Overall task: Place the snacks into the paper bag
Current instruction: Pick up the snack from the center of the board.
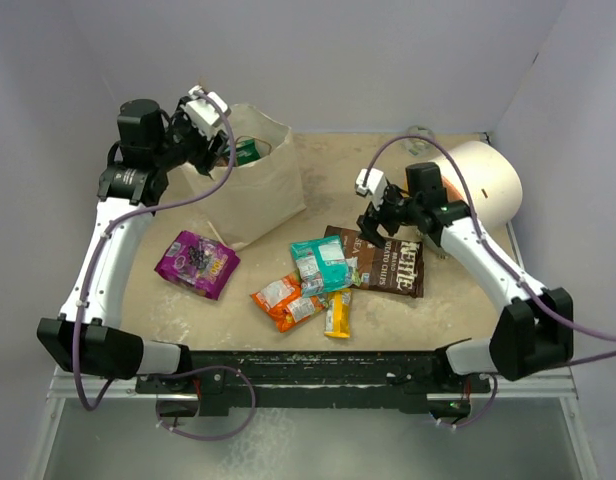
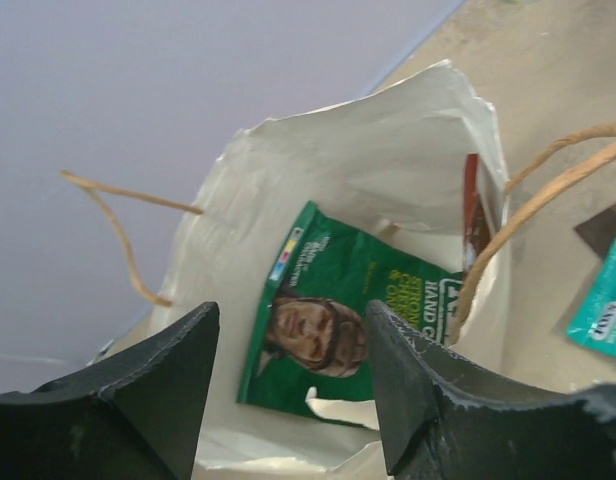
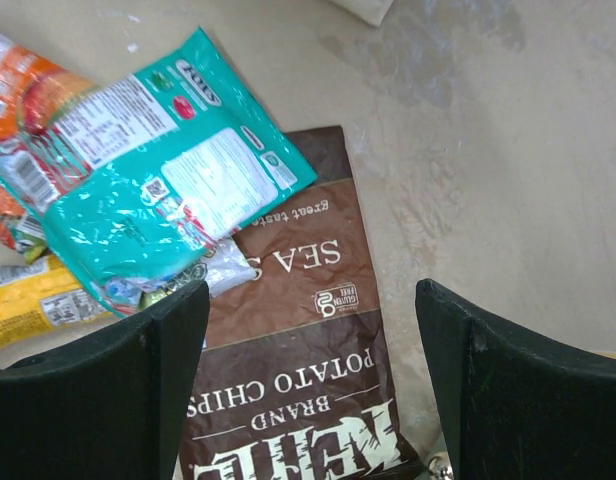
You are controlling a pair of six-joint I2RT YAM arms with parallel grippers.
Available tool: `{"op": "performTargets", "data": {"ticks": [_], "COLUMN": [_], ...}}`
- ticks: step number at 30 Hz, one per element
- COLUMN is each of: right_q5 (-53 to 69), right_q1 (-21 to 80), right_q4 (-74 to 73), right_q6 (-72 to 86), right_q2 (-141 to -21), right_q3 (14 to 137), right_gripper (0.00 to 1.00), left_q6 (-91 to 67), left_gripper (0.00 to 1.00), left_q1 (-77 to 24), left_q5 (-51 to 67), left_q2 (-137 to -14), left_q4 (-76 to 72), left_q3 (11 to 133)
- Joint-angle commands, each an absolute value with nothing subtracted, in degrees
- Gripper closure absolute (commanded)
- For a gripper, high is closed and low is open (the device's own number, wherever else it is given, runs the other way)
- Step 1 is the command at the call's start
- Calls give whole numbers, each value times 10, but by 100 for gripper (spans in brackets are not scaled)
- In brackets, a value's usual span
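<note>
The tan paper bag (image 1: 253, 185) stands open at the back left, and a green chip bag (image 2: 338, 310) lies inside it against the bag wall (image 2: 388, 160). My left gripper (image 2: 291, 312) hovers open over the bag's mouth, its fingers empty. On the table lie a brown chip bag (image 1: 393, 262), a teal pouch (image 1: 323, 262), orange packets (image 1: 280, 298), a yellow bar (image 1: 338, 313) and a purple packet (image 1: 196, 262). My right gripper (image 3: 313, 290) is open just above the top end of the brown bag (image 3: 308, 370), holding nothing. The teal pouch (image 3: 148, 190) overlaps that bag's corner.
A big cream cylinder (image 1: 483, 180) lies at the back right, close behind my right arm. The bag's twisted handles (image 2: 548, 195) stick up beside my left fingers. Grey walls close in the table on three sides.
</note>
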State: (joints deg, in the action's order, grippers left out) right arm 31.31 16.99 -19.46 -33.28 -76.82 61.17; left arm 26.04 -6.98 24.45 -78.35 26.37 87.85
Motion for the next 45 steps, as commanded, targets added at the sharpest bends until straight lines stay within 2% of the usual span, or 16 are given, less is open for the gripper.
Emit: {"op": "performTargets", "data": {"ticks": [1, 12, 23, 30, 36, 45], "right_q5": [253, 147, 161, 176, 180, 201], "right_q1": [187, 231, 231, 231, 231, 231], "right_q4": [-232, -221, -283, -288, -280, -294], "right_q6": [-358, -337, -360, -361, -361, -360], "right_q2": [-826, -996, -1118, -1144, -1151, -1167], "right_q3": [656, 737, 824, 822, 800, 789], "right_gripper": [14, 15, 14, 19, 31, 66], "left_q6": [302, 310, 265, 269, 266, 271], "left_gripper": [34, 19, 9, 5, 4, 0], "left_q1": [-70, -70, -69, -70, -69, -70], "left_q5": [167, 34, 58, 60, 69, 76], "left_q2": [-753, -704, -612, -597, -585, -568], "left_q4": [227, 237, 207, 210, 209, 239], "left_q3": [872, 849, 747, 734, 724, 727]}}
